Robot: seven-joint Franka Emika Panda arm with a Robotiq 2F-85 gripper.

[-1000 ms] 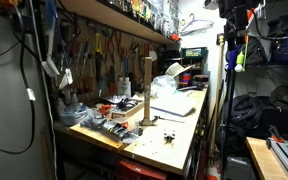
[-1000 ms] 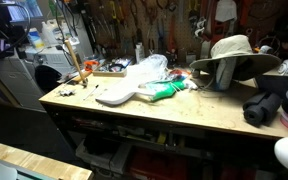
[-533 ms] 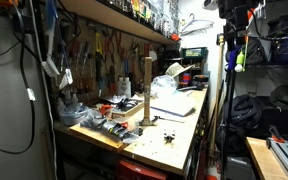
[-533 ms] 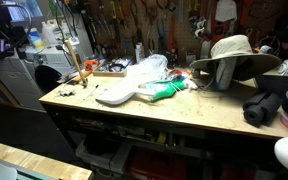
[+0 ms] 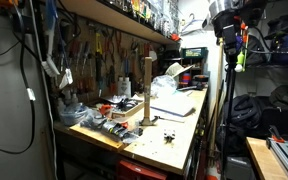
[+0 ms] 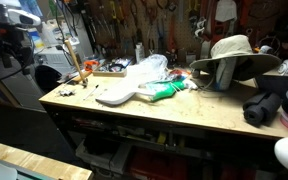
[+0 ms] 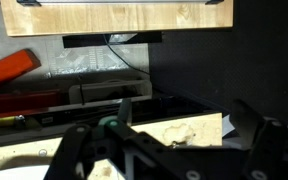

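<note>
The gripper [image 7: 164, 142] is seen in the wrist view with its fingers [image 7: 72, 150] spread wide apart, and nothing is held or touched. No grasp is judged to be in hand. The arm [image 5: 227, 22] is carried high, well apart from the worktop [image 5: 179, 128] and everything on it.

Nearest ahead of the gripper a plywood board [image 7: 119, 15] is shown, pale, flat and straight-edged, with visible grain. Off to one side of the gripper lies an orange tool [image 7: 9, 68], smooth and plastic-looking; what kind of tool it is cannot be told. A thin black cable [image 7: 129, 55] is draped below the board.

Any approach to these would call for a long, guarded descent, with the cable kept out of the fingers.

On the worktop, far from the gripper, a hammer standing on its head [image 5: 146, 88], a crumpled white plastic bag [image 6: 149, 68] and a soft wide-brimmed hat [image 6: 234, 50] are to be seen.
</note>
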